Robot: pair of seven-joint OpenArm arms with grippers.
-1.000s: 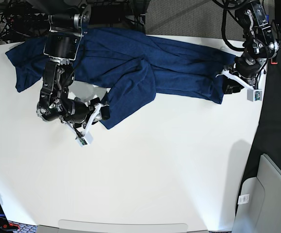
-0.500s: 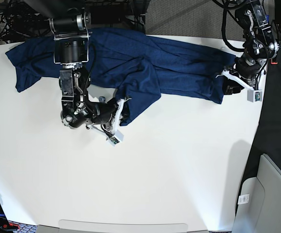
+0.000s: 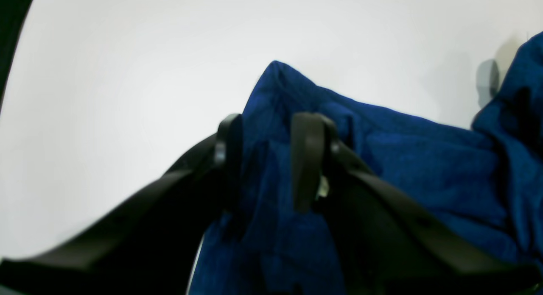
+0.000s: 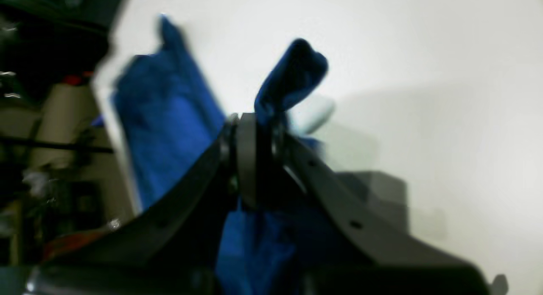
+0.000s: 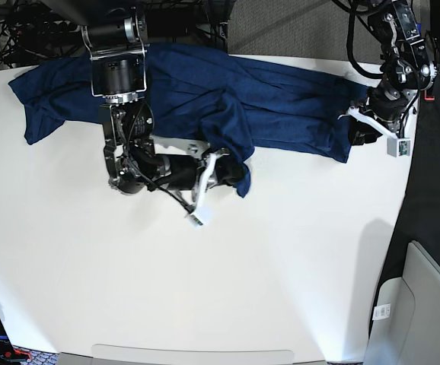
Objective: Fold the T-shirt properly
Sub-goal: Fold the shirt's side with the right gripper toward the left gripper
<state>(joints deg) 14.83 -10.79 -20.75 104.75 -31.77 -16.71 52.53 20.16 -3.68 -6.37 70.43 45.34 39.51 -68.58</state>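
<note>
Base view: the T-shirt (image 5: 281, 110) is spread along the far edge of the white tabletop (image 5: 281, 266), its long axis running side to side, rumpled and not yet folded. One end is bunched at the left hand (image 5: 372, 128) on the view's right; a loose flap near the middle is hung down toward the right hand (image 5: 221, 169) on the view's left.

The right hand is seen just at the lower tip of that flap, so the fabric lies directly at and above it, and this arm is much nearer the shirt's middle than the other. In the right wrist view the right hand is clamped together on a pinch of the T-shirt, with a blue tuft poking out past the fingertips; the picture is blurred, so how much cloth is caught is hard to judge.

In the left wrist view the fingers (image 3: 306, 159) of the left hand are held partly apart with nothing gripped between them, the T-shirt lying on the table beneath them.

The coming move is judged to turn on the flap being carried across the long axis by the right hand while the far end is anchored.
</note>
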